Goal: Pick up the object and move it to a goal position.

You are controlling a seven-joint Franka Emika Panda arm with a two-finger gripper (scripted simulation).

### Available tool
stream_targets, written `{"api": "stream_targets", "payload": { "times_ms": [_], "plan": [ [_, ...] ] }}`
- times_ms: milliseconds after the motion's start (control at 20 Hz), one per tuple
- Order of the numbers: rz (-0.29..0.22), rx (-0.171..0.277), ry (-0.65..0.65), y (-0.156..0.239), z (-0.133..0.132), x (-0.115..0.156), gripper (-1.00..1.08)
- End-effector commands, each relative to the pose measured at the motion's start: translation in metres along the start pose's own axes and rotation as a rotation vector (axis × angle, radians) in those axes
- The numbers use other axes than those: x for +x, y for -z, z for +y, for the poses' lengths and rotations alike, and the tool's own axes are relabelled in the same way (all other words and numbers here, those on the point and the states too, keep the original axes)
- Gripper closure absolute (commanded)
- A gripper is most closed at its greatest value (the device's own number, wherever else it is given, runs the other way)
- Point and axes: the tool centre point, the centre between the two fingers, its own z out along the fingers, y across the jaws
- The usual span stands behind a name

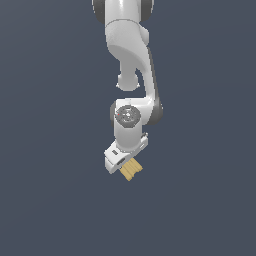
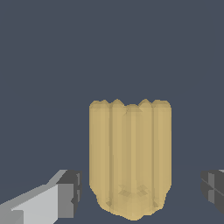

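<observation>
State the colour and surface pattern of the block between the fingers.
Tan-yellow block with parallel lengthwise ridges, clearest in the wrist view.

Tan ridged object point(image 1: 132, 170) just beneath white end effector point(image 1: 121, 161), dark background.

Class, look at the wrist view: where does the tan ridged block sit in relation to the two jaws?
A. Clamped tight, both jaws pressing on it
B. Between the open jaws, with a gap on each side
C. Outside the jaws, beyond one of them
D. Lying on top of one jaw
B: in the wrist view the tan ridged block sits between the two jaws, with dark background showing on both sides, so the gripper is open.
</observation>
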Motion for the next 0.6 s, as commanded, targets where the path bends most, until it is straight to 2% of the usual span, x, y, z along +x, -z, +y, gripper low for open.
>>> {"api": "stream_targets", "payload": {
  "times_ms": [0,250,550],
  "plan": [
    [0.0,0.0,0.0,0.0,0.0,0.0,-0.92],
    [0.0,0.0,0.001,-0.009,0.0,0.0,-0.92],
    [0.001,0.0,0.004,-0.039,-0.001,-0.001,-0.92]
  ]
}}
